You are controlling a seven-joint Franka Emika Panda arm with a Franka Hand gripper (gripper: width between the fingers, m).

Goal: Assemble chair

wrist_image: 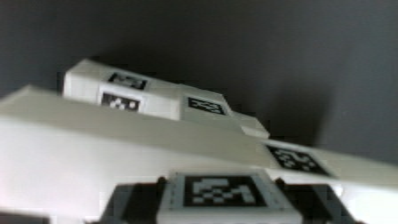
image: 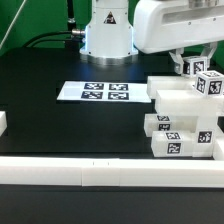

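The partly built chair (image: 178,120) is a stack of chunky white tagged blocks at the exterior view's right, near the front rail. My gripper (image: 190,60) hangs just above its top and is shut on a small white tagged chair piece (image: 205,78). In the wrist view my gripper (wrist_image: 221,198) has dark fingers (wrist_image: 135,198) on both sides of this tagged piece (wrist_image: 221,188). Below it lie white chair slabs (wrist_image: 125,120) with several tags. I cannot tell whether the held piece touches the chair.
The marker board (image: 95,92) lies flat on the black table at the middle. A long white rail (image: 90,172) runs along the front edge, and a rail end (image: 3,122) shows at the left. The robot base (image: 107,30) stands at the back.
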